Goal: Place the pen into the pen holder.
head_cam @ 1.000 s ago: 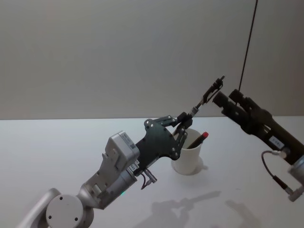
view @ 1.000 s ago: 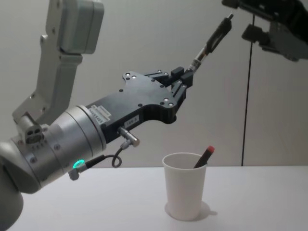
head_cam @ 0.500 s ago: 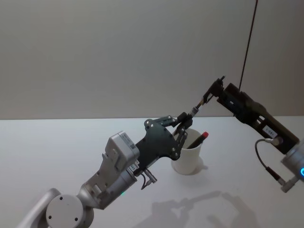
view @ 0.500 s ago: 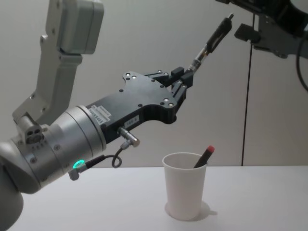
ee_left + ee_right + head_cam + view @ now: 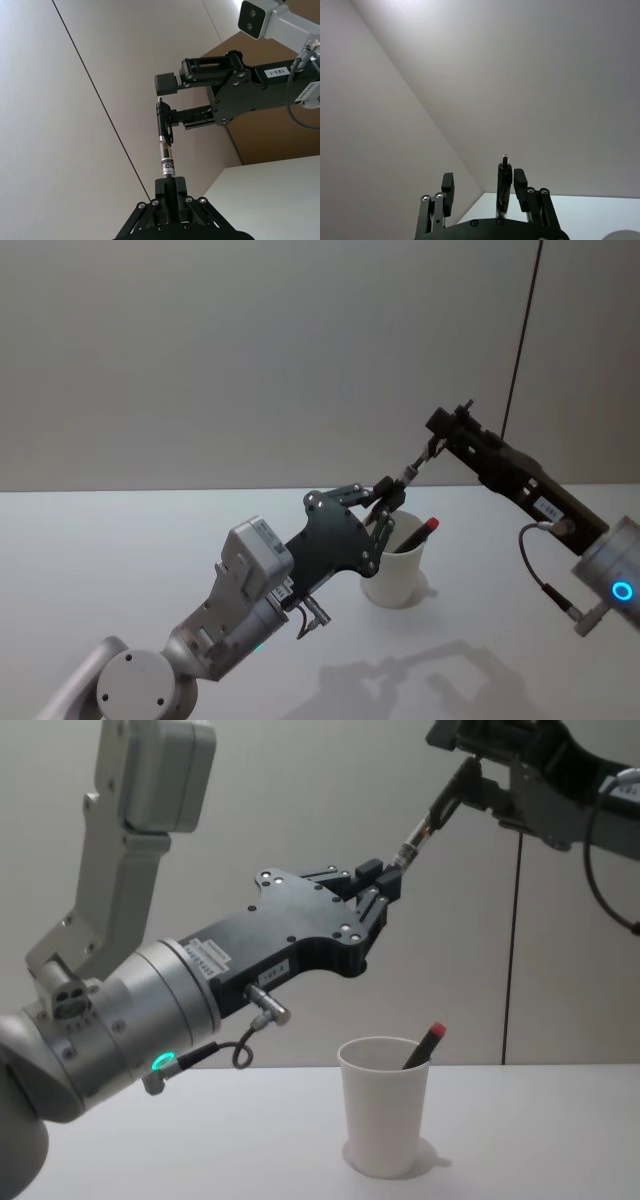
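While left hand (image 5: 169, 189) clamps pen (image 5: 164, 145) above white pen holder (image 5: 385, 1120), right hand (image 5: 164, 99) spread around its top.

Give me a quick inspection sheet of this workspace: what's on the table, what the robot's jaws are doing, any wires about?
Surface: white table.
Job's things: pen in the air, slanting upward; pen holder, a white paper cup, upright, with a red-tipped pen leaning inside.
Clutter: nothing seen.
Grippers: left gripper shut on the pen's lower end; right gripper open, jaws either side of its upper end.
Cables: left wrist cable and right wrist cable, short loops.
Surroundings: plain wall with a dark vertical line.
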